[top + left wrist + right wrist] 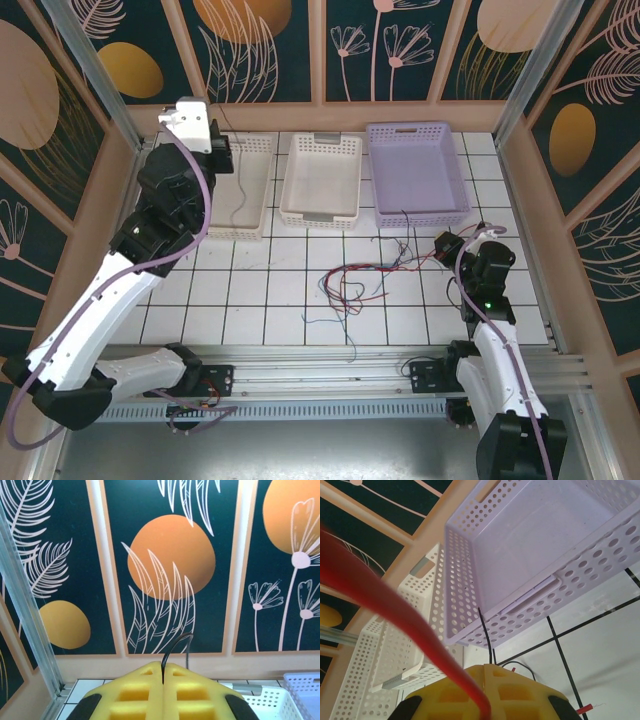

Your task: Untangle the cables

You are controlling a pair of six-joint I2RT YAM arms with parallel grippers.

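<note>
- White-tiled bench (250,300) carries a tangle of thin red, blue and black cables (350,283) at its middle.
- Left pincer (163,672), above a white perforated basket (257,143), is clamped on one thin black cable (176,642).
- Right pincer (489,672) is clamped on a red cable (395,612).

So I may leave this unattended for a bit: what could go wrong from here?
1. The left gripper pinches the black cable at the very tip of its jaws, high above the left white basket; it could slip out.
2. The right gripper is shut on a red cable that seems to run into the tangle; pulling may tighten the knot or drag the whole bundle.
</note>
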